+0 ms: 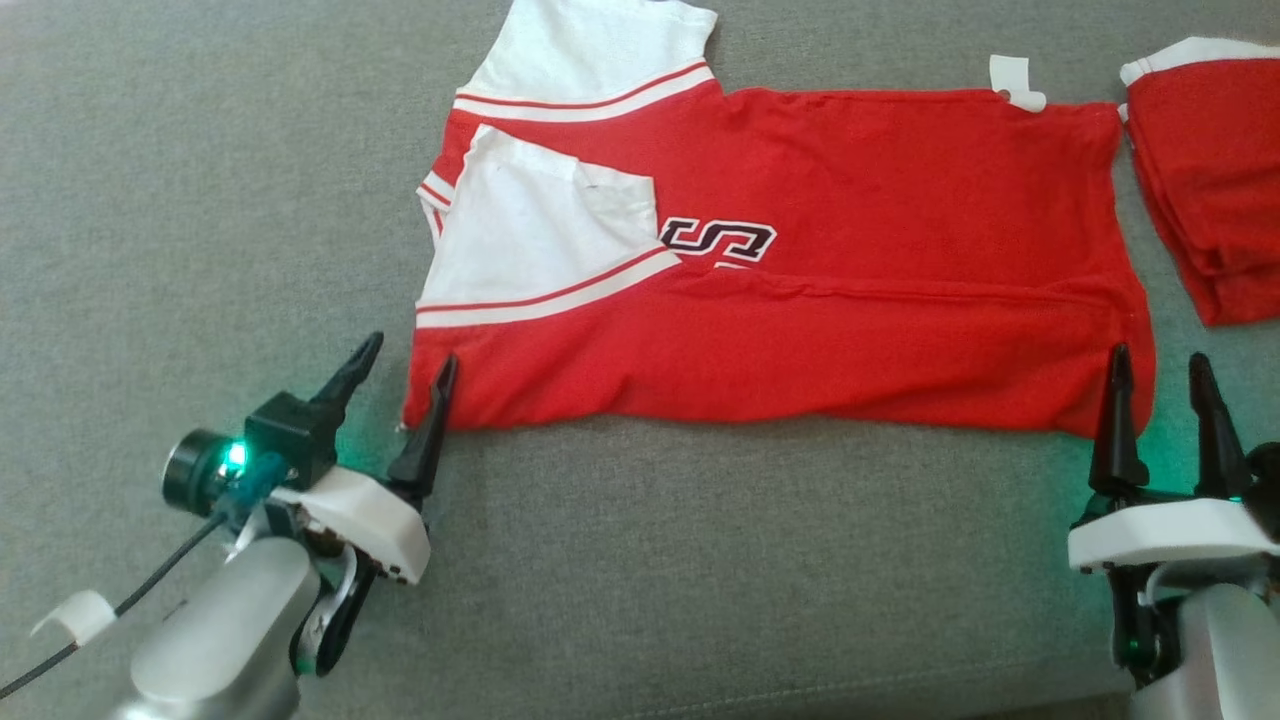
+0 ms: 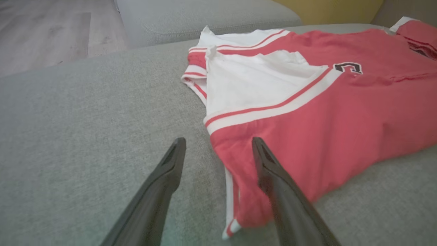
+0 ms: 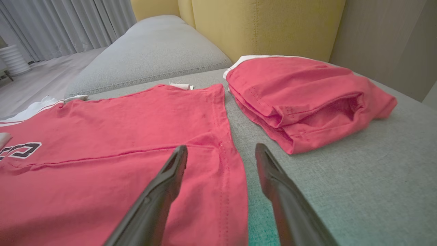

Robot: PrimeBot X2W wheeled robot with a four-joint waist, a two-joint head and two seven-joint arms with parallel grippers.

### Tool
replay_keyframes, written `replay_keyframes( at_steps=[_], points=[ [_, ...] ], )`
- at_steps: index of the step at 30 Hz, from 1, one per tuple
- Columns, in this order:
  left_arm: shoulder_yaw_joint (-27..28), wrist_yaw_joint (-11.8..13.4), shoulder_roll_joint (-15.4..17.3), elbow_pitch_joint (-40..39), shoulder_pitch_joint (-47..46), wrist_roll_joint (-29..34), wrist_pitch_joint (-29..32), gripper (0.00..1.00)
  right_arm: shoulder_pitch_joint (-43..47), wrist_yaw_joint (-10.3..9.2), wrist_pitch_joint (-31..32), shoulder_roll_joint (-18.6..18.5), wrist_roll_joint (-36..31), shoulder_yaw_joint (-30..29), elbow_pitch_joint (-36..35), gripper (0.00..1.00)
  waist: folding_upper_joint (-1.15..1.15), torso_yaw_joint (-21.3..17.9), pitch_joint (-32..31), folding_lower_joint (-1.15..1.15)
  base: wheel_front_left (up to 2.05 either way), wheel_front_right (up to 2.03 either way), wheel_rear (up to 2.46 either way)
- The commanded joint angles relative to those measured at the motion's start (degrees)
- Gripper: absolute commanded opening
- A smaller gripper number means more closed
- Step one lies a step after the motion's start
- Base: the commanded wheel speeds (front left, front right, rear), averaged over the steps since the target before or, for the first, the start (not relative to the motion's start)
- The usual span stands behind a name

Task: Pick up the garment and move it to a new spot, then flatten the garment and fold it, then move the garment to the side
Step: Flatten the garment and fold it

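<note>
A red T-shirt with white sleeves and a dark logo (image 1: 780, 300) lies flat across the grey cushion, its near long edge folded in over the body. My left gripper (image 1: 405, 362) stands open at the shirt's near left corner (image 2: 235, 205), one finger over the fabric, one beside it. At the near right corner (image 3: 225, 177), my right gripper (image 1: 1160, 365) is open too, straddling the side hem. Neither holds cloth.
A second red garment (image 1: 1215, 190), folded, lies at the far right of the cushion (image 3: 341, 198). Behind it rises a yellow backrest (image 3: 266, 24). Another grey cushion (image 2: 205, 17) and wooden floor (image 2: 44, 30) lie beyond the far edge.
</note>
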Motion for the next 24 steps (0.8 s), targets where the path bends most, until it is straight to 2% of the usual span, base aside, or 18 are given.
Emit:
replay_keyframes(
  at_steps=[1, 6, 7, 8, 10, 13, 14, 15, 16, 17, 24],
  points=[
    [2.34, -0.36, 1.41, -1.32, -0.18, -0.83, 0.79, 1.00, -0.24, 0.37, -0.77, -0.11, 0.51, 1.32, -0.99, 1.00, 0.00, -0.18, 0.05, 0.01, 0.00, 0.00, 0.00],
    [1.81, -1.70, 1.32, -3.27, 2.73, -4.01, 3.51, 1.00, 0.10, 0.37, -0.77, -0.68, 1.27, 1.12, 0.83, 1.00, 0.00, -0.18, -0.28, 0.01, 0.00, 0.00, 0.00],
    [1.53, -1.88, 1.57, -3.81, 3.22, -4.22, 4.02, 0.94, 0.18, 0.37, -0.77, -0.88, 1.55, 1.23, 1.51, 1.00, 0.00, -0.12, -0.41, 0.01, 0.00, 0.00, 0.00],
    [1.25, -1.96, 1.87, -4.33, 3.62, -4.27, 4.45, 0.67, 0.23, 0.37, -0.68, -1.08, 2.05, 1.54, 2.46, 1.00, 0.00, -0.02, -0.53, 0.01, 0.00, 0.00, 0.00],
    [0.96, -2.04, 2.36, -5.29, 4.29, -4.47, 4.97, 0.00, 0.20, 0.37, 0.76, -1.36, 3.67, 1.87, 4.60, 1.00, 0.00, 0.25, -0.80, 0.01, 0.00, 0.00, 0.00],
    [0.74, -1.99, 3.16, -6.53, 4.60, -4.23, 5.15, 0.00, -0.08, 0.37, 3.50, -2.31, 5.79, 3.20, 6.64, 1.00, 0.00, 0.83, -1.16, 0.01, 0.00, 0.00, 0.00],
    [0.78, -1.82, 3.36, -6.85, 4.62, -4.10, 5.06, 0.00, -0.13, 0.37, 4.20, -2.72, 6.56, 3.91, 6.92, 0.82, 0.00, 1.03, -1.33, 0.01, 0.00, 0.00, 0.00],
    [0.76, -1.61, 3.57, -7.12, 4.61, -3.85, 4.93, 0.00, -0.10, 0.37, 4.60, -3.16, 7.30, 4.48, 7.01, 0.15, 0.00, 1.28, -1.55, 0.01, 0.00, 0.00, 0.00],
    [0.76, -1.61, 3.57, -7.12, 4.61, -3.85, 4.93, 0.00, -0.10, 0.37, 4.60, -3.16, 7.30, 4.48, 7.01, 0.15, 0.00, 1.28, -1.55, 0.01, 0.00, 0.00, 0.00],
    [0.82, -1.37, 3.69, -7.35, 4.67, -3.72, 4.75, 0.00, -0.01, 0.37, 5.13, -3.59, 8.13, 5.06, 7.08, 0.00, 0.00, 1.55, -1.77, 0.01, 0.00, 0.00, 0.00],
    [0.64, -0.62, 3.06, -8.47, 6.82, -4.53, 3.73, 0.00, 2.32, 0.37, 7.90, -7.41, 11.30, 6.75, 5.93, 0.00, 0.00, 4.87, -4.01, 0.01, 0.00, 0.00, 0.00]
  ],
)
